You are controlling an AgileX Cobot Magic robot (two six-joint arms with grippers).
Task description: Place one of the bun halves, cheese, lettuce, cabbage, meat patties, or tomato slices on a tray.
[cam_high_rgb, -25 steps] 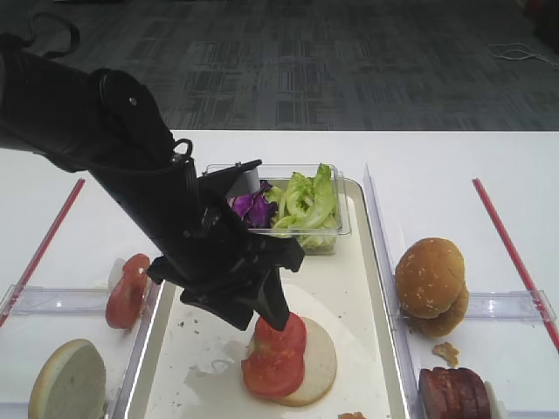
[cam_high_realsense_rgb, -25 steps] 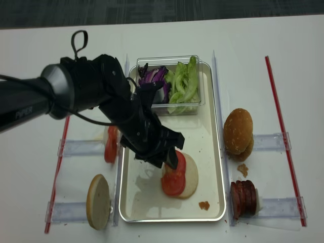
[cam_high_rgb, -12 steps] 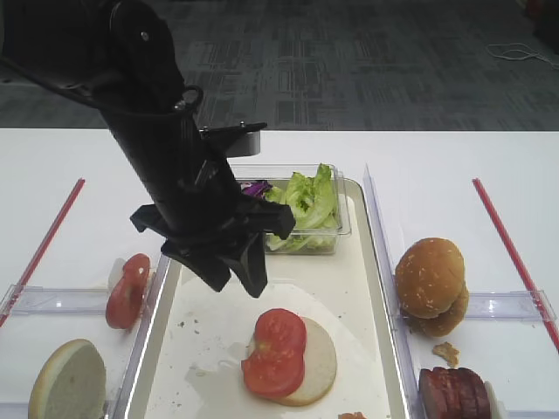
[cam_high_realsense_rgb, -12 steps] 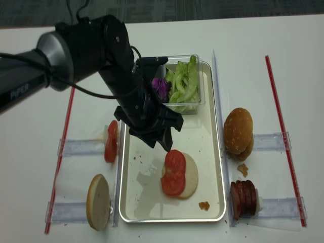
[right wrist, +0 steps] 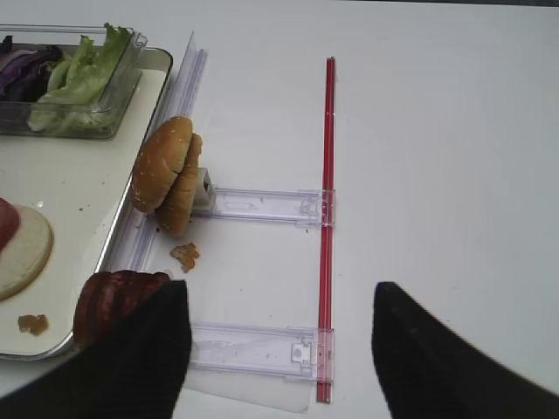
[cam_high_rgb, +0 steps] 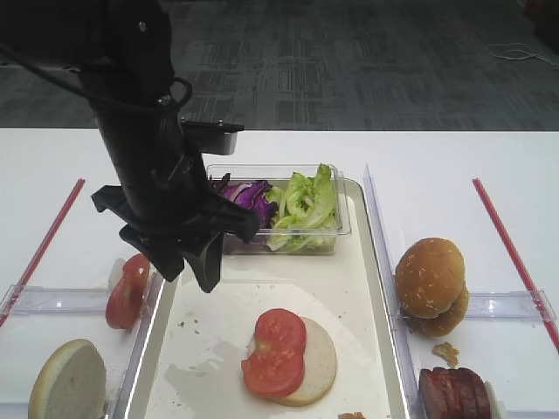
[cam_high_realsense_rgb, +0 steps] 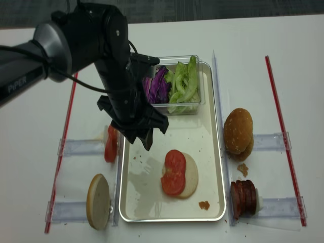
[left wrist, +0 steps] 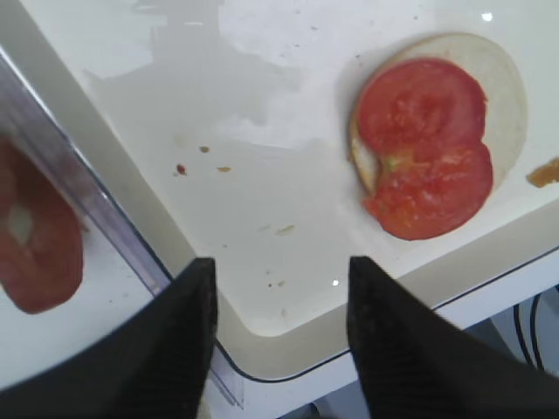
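Note:
On the cream tray [cam_high_rgb: 349, 262] lies a pale bun half [cam_high_rgb: 320, 365] with two tomato slices [cam_high_rgb: 278, 351] overlapping on top; the left wrist view shows those tomato slices [left wrist: 426, 148] too. My left gripper [cam_high_rgb: 190, 272] hangs open and empty above the tray's left part, apart from the slices and to their left. My right gripper [right wrist: 279, 288] stands open and empty, seen only in its own wrist view. Lettuce [cam_high_rgb: 306, 201] and purple cabbage [cam_high_rgb: 249, 196] fill a clear box at the tray's far end. No cheese is in view.
Left of the tray, more tomato slices [cam_high_rgb: 127, 292] and a cut bun half [cam_high_rgb: 68, 384] stand in clear racks. On the right stand seeded bun domes [cam_high_rgb: 430, 279] and patties [cam_high_rgb: 454, 393]. Red strips [cam_high_rgb: 511, 253] line both table sides. A crumb [right wrist: 184, 256] lies near the buns.
My left gripper has lifted off the tomato slices and swung left and back over the tray, open and empty. The slices stay on the bun half.

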